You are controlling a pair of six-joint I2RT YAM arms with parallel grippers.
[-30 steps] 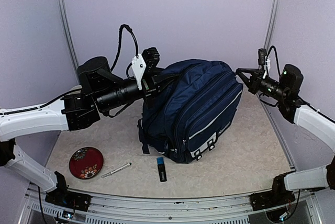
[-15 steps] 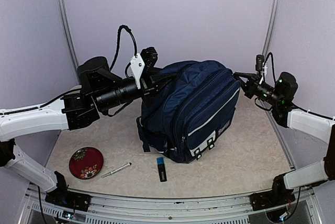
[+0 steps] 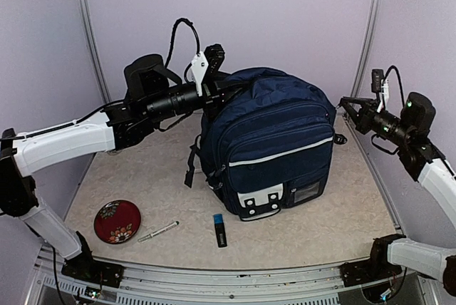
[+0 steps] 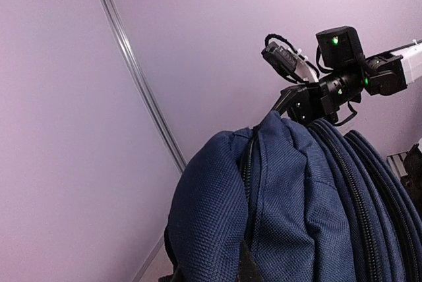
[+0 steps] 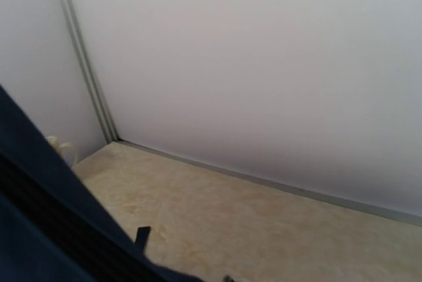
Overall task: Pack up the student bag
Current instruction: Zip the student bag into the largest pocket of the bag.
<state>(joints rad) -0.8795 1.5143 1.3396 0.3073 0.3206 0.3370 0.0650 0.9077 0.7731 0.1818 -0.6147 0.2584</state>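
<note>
The student bag point(image 3: 271, 148), navy blue with white stripe trim and white patches on its front pocket, stands upright in the middle of the table, front pocket toward the near edge. My left gripper point(image 3: 215, 93) is shut on the bag's top left edge; in the left wrist view the bag's fabric point(image 4: 283, 216) fills the lower half and hides my fingers. My right gripper point(image 3: 345, 104) is shut on the zip pull at the bag's upper right side. The right wrist view shows only a corner of the bag point(image 5: 39, 229) and bare table.
A red round dish point(image 3: 117, 221), a silver pen point(image 3: 158, 231) and a small black and blue stick point(image 3: 220, 229) lie near the front edge, left of and before the bag. Purple walls close in the back and both sides.
The bag has swung from leaning on its side to standing upright, front pocket facing forward. My left gripper rose and moved back with the bag's top. My right gripper moved to the right.
</note>
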